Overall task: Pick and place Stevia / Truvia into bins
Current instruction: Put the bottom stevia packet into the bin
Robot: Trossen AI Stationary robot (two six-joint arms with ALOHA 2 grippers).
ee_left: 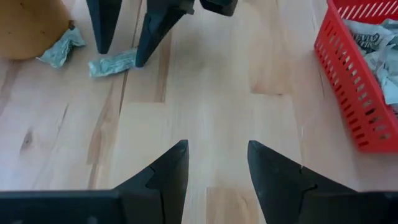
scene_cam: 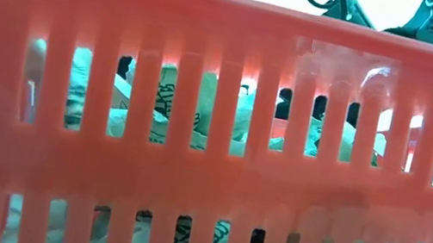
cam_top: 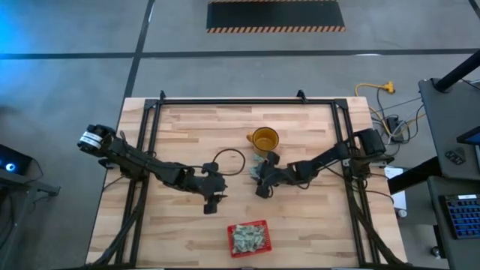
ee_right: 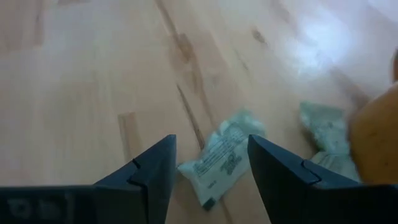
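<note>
Red basket (cam_top: 248,238): set at the near edge of the wooden table (cam_top: 187,127), filled with pale green and white packets (cam_top: 247,237).

Yellow mug (cam_top: 264,139): stood mid-table, with loose packets lying just beside it.

Right gripper (ee_right: 211,163): positioned low beside the mug, fingers spread apart on either side of one loose packet (ee_right: 219,159) lying flat on the wood; nothing is gripped.

Left gripper (ee_left: 216,165): held over bare table left of centre, well apart from the basket, fingers parted and empty.
</note>
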